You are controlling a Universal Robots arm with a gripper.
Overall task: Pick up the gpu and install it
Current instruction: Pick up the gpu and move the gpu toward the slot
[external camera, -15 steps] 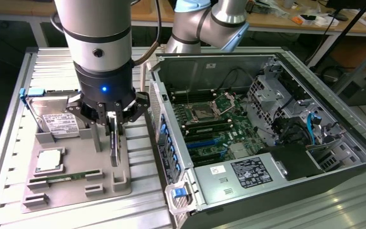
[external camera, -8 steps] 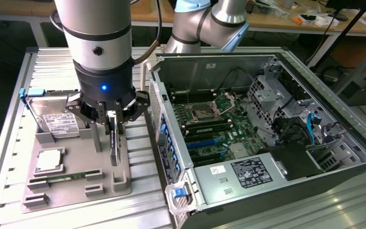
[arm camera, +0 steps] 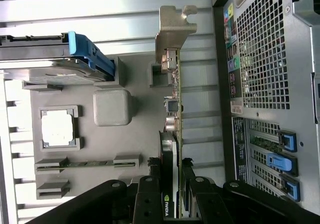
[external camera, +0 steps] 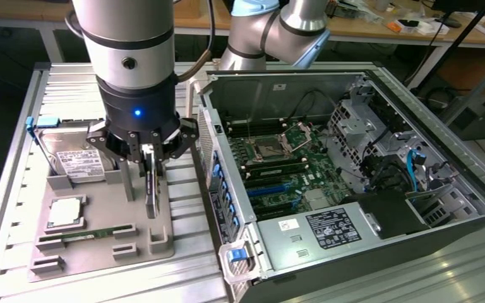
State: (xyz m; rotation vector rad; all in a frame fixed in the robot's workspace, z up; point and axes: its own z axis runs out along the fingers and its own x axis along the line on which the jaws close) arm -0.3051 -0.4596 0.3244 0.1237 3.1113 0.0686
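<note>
In the air above the gray tray [external camera: 99,255] on the ribbed worktop [external camera: 15,189], just beside the open computer case [external camera: 444,208]: the gpu [external camera: 151,192], upright on its long edge. Pinched across both flat faces by the fingers [arm camera: 150,196] of the gripper [external camera: 151,165], at a place away from the metal bracket [arm camera: 175,31]; closed onto the thin board, not spread wide. Raised out of its slot in the tray.

Probably light and stiff, yet thin and fragile, with small parts and connectors along the faces. Best taken on the flat faces from above, as here, with a firm but not crushing pinch. Smooth faces, so perhaps a little slippery. Likely to tilt if gripped far from the middle. Bracket sturdy, but at one end, so poor for balance.
</note>
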